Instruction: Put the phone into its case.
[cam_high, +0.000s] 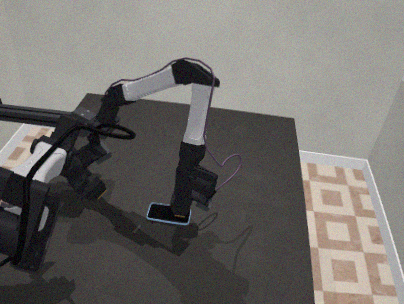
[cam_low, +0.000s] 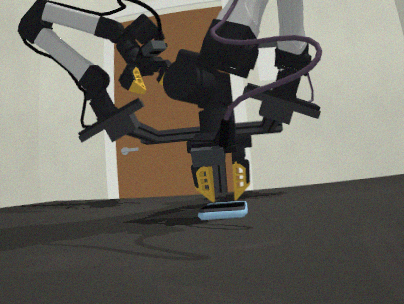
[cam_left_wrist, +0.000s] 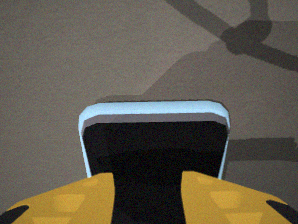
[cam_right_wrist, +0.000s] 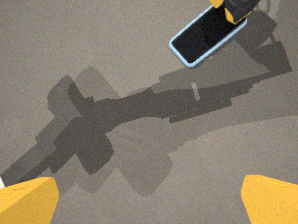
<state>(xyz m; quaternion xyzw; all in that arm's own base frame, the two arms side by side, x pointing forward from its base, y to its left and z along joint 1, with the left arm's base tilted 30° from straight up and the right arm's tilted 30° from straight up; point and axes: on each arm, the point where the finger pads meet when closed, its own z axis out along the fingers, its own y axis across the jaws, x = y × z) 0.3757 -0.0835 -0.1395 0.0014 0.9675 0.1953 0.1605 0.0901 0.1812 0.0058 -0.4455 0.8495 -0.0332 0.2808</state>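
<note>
On a dark matte tabletop (cam_high: 250, 165) (cam_low: 300, 250) (cam_left_wrist: 40, 60) (cam_right_wrist: 30, 50), a black rectangular phone (cam_high: 161, 213) (cam_low: 222, 206) (cam_left_wrist: 152, 145) (cam_right_wrist: 205, 37) lies within its pale-blue case (cam_high: 167, 222) (cam_low: 223, 214) (cam_left_wrist: 150, 107) (cam_right_wrist: 191, 65). The left pincer (cam_high: 180, 215) (cam_low: 224, 199) (cam_left_wrist: 147, 181) (cam_right_wrist: 225, 11) hovers above, partly apart; the right pincer (cam_high: 102, 194) (cam_low: 150, 86) (cam_right_wrist: 149, 185) gapes wide.

Room surrounding a dark table, seen from above and from the side.
Top view: the dark table (cam_high: 250, 165) (cam_low: 320, 240) stands before a plain grey wall (cam_high: 300, 60) (cam_low: 50, 165); beyond its side lies a floor (cam_high: 345, 225) patterned in tan and cream squares, edged by a white baseboard (cam_high: 334, 155). Exterior view: a brown door (cam_low: 155, 175) with a silver handle (cam_low: 129, 150) is set in a white frame (cam_low: 111, 170). Light casts overlapping shadows across the tabletop.
</note>
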